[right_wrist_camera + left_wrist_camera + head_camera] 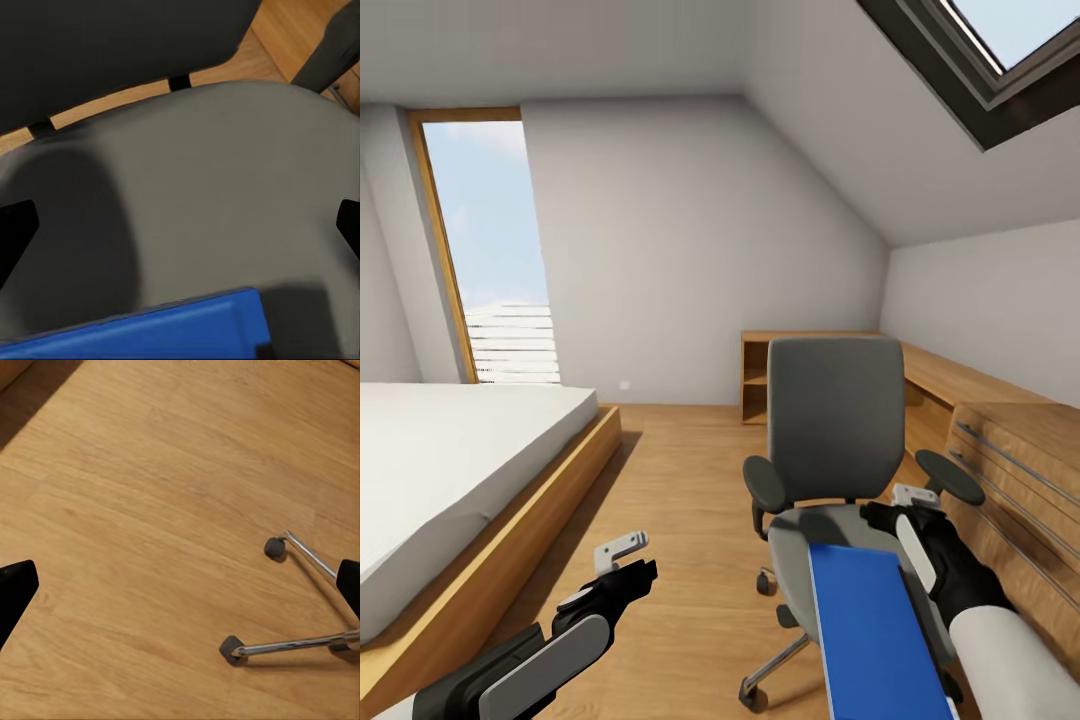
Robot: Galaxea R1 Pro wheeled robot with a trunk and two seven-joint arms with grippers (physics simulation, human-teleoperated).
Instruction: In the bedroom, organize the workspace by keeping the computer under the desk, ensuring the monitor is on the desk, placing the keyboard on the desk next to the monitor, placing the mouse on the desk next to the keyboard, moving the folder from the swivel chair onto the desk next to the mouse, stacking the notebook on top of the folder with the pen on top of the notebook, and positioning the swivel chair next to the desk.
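Observation:
The swivel chair (835, 420) stands at centre right with its grey back facing me. The blue folder (870, 630) lies flat on its grey seat (195, 187). My right gripper (900, 505) hovers open just above the seat, beyond the folder's far end (150, 334), with its fingertips (15, 232) spread wide and nothing between them. My left gripper (630, 562) is open over the bare wooden floor to the left of the chair; the chair's chrome base and castors (300, 645) show below it. The desk, monitor, keyboard, mouse, computer, notebook and pen are out of view.
A low bed (450, 470) on a wooden frame fills the left side. A light wooden drawer unit (1020, 470) runs along the right wall close to the chair, with an open wooden shelf (755, 375) behind. Wooden floor (680, 500) lies between bed and chair.

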